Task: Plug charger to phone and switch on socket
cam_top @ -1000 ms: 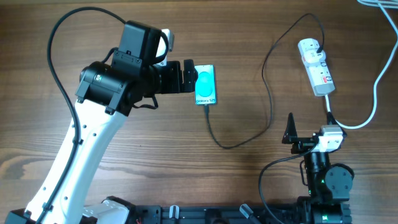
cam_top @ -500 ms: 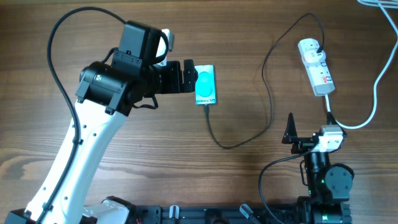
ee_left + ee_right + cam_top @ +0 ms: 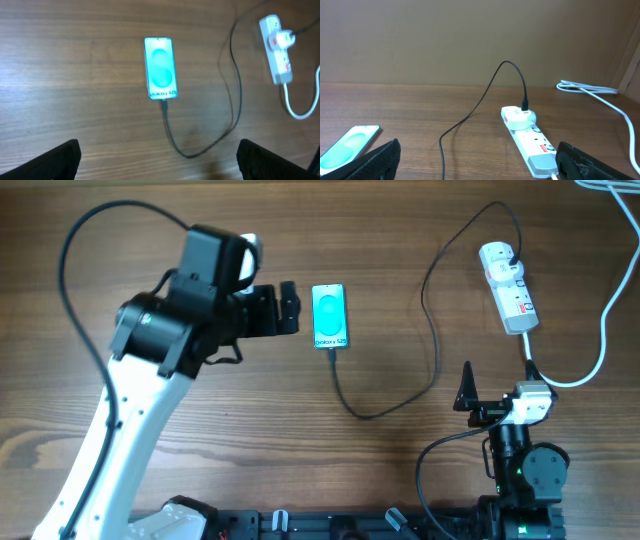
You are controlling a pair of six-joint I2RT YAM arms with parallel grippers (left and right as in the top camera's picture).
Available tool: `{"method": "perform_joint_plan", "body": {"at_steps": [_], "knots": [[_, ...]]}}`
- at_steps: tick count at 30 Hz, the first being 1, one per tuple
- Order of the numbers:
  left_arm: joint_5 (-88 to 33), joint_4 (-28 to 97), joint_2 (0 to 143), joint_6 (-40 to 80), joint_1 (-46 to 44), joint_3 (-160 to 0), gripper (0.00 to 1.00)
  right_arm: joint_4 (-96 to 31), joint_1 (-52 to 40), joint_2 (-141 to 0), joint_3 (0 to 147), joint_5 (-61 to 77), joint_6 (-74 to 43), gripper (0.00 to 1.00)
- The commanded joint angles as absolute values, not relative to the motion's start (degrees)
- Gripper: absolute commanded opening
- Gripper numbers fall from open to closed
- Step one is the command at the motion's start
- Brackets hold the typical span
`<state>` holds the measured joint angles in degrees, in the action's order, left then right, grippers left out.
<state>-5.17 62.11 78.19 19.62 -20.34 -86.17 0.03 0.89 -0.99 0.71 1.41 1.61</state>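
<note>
Phone (image 3: 330, 317), a small flat rectangular smartphone with a lit teal-and-white screen, lies flat on the brown wooden table (image 3: 300, 450), about midway across. The charger (image 3: 437, 345), a long thin black cable, meets the phone's lower edge, and its connector tip appears seated there. Judgement: the plugging step is done.

The cable loops across the wood and up to a white adapter (image 3: 497, 255) plugged into the far end of the socket (image 3: 510, 290), a white elongated power strip with small red switch marks. A thick white cord (image 3: 600, 350) leaves its near end. The switch position cannot be read from any view; switching on is judged the remaining step.

The left gripper (image 3: 290, 308) hangs high above the table, left of the phone, not touching it, jaws wide and empty. The right gripper (image 3: 477, 147) is held well above the table, near the strip's near end, jaws wide and empty.

Containers: none in view.
</note>
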Motion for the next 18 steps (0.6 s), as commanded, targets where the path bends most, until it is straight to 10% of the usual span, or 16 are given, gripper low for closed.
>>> {"method": "perform_joint_plan", "body": {"at_steps": [1,18], "knots": [[-4.29,58.81,72.64,19.94,-16.56,-79.15,1.00,0.16,0.56,-0.21,0.30,1.54,1.48,1.00],[-6.98,54.30,43.38,19.66,0.73,-56.23,1.00,0.16,0.56,-0.21,0.30,1.54,1.48,1.00]]}}
